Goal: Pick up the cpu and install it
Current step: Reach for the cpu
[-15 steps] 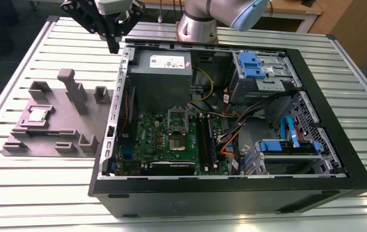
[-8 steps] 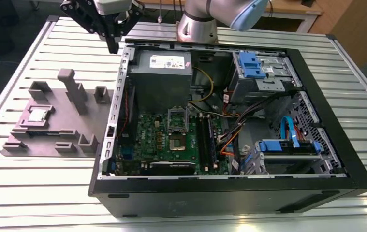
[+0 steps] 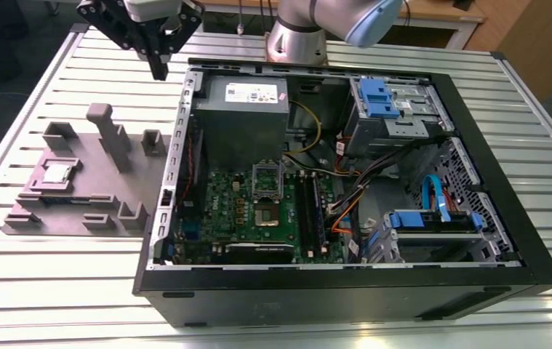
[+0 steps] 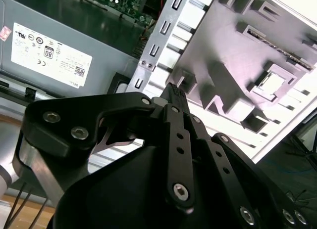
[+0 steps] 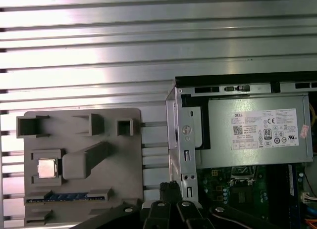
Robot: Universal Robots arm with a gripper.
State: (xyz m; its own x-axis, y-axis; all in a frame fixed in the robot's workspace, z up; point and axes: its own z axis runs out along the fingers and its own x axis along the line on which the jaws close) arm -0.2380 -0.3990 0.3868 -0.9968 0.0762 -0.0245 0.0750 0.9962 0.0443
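Observation:
The cpu (image 3: 60, 173) is a small silver square lying in a recess of the grey holder block (image 3: 110, 190), at the exterior view's left of the open computer case. It also shows in both wrist views, cpu (image 5: 47, 168) and cpu (image 4: 271, 80). My gripper (image 3: 159, 71) hangs high above the table beside the case's far corner, well away from the cpu. Its black fingers (image 4: 173, 93) are shut together with nothing between them. The fingertips (image 5: 171, 188) sit beside the case's edge. The socket (image 3: 268, 192) on the green motherboard (image 3: 227, 211) holds no chip.
The open black case (image 3: 353, 291) holds a grey power-supply box (image 3: 241, 102), blue drive brackets (image 3: 377, 98) and loose cables (image 3: 353, 196). Upright posts (image 3: 110, 134) rise from the holder block. Everything rests on a ribbed metal table (image 3: 62, 276). The arm's base (image 3: 295, 36) stands behind the case.

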